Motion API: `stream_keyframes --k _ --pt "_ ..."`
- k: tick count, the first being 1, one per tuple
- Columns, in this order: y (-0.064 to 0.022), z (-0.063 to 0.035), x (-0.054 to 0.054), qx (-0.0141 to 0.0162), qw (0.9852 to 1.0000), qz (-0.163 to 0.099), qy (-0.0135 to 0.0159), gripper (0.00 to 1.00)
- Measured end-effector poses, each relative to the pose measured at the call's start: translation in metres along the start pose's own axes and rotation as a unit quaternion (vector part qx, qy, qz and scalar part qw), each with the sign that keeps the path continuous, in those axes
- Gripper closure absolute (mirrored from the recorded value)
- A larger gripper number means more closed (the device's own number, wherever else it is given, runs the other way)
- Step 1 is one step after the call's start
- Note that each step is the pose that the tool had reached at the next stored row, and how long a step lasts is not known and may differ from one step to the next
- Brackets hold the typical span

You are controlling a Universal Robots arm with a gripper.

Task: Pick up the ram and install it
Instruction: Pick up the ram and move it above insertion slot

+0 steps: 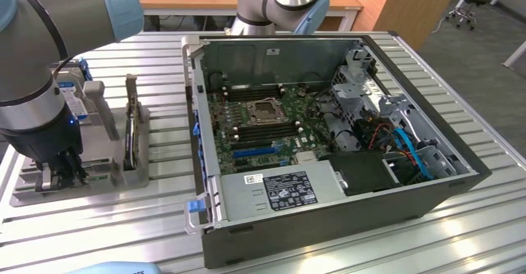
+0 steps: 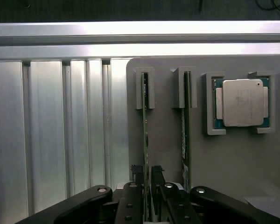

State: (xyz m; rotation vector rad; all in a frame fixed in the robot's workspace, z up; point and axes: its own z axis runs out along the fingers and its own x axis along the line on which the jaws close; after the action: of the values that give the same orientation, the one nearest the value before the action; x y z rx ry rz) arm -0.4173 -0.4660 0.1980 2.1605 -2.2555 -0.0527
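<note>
Jaws, slightly parted, straddle one edge-up ram (image 2: 145,135) in grey holder (image 2: 164,140).

Arm (image 1: 37,52): grey metal tubes, pale blue joint caps, black wrist section, small blue light. Tool (image 2: 148,186): black linkages, round silver screws.

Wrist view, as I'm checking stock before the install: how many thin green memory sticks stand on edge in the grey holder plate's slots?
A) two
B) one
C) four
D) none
A: one thin green memory stick stands in a slot of the grey holder plate, a second green stick in the slot beside it.
</note>
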Motion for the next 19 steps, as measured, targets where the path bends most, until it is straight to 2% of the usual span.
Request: stream_keyframes --k 19 --pt "0.0001 -0.0027 0.0000 0.0000 1.0000 0.000 -0.0002 0.79"
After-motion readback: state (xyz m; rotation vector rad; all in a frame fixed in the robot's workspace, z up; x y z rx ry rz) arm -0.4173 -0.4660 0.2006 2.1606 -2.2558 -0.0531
